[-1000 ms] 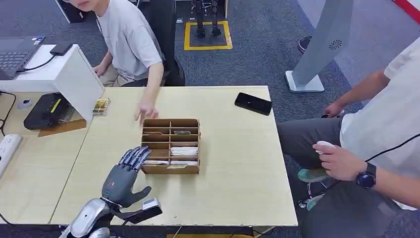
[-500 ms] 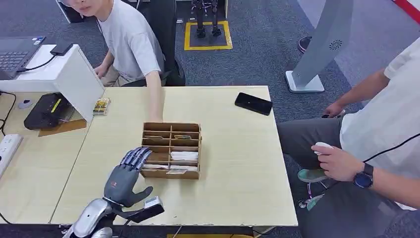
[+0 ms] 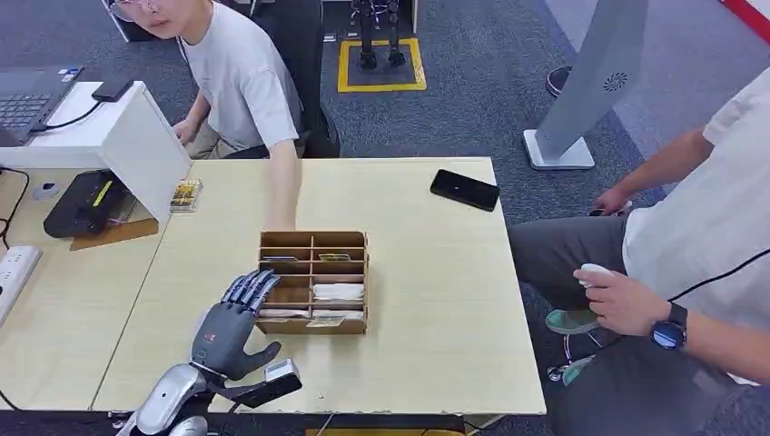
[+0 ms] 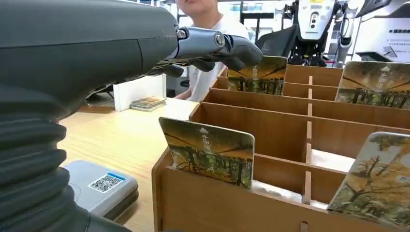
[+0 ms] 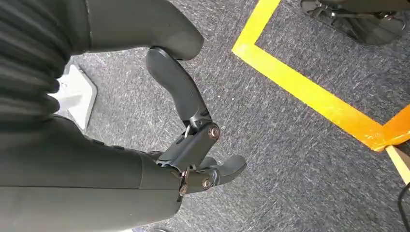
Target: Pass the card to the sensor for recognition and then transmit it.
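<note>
A wooden divided box (image 3: pixel 360 282) stands mid-table with several cards upright in its compartments. In the left wrist view one tree-printed card (image 4: pixel 208 151) leans in the nearest compartment, with another card (image 4: pixel 377 179) beside it. My left hand (image 3: pixel 228 320) is held open above the table, its fingertips (image 3: pixel 251 283) at the box's left side, holding nothing. A small grey device with a QR label (image 3: pixel 279 372) lies by my wrist. A black reader (image 3: pixel 86 202) sits under a white stand at far left. My right hand (image 5: pixel 193 145) hangs over the carpet, empty, fingers apart.
A person in a grey shirt reaches an arm (image 3: pixel 282 191) to the box's far side. A black phone (image 3: pixel 464 189) lies at the back right of the table. A card stack (image 3: pixel 185 193) sits by the white stand (image 3: pixel 136 136). A seated person (image 3: pixel 690 272) is at the right.
The person has pushed the wooden box a little toward me. My left hand has stayed in place.
</note>
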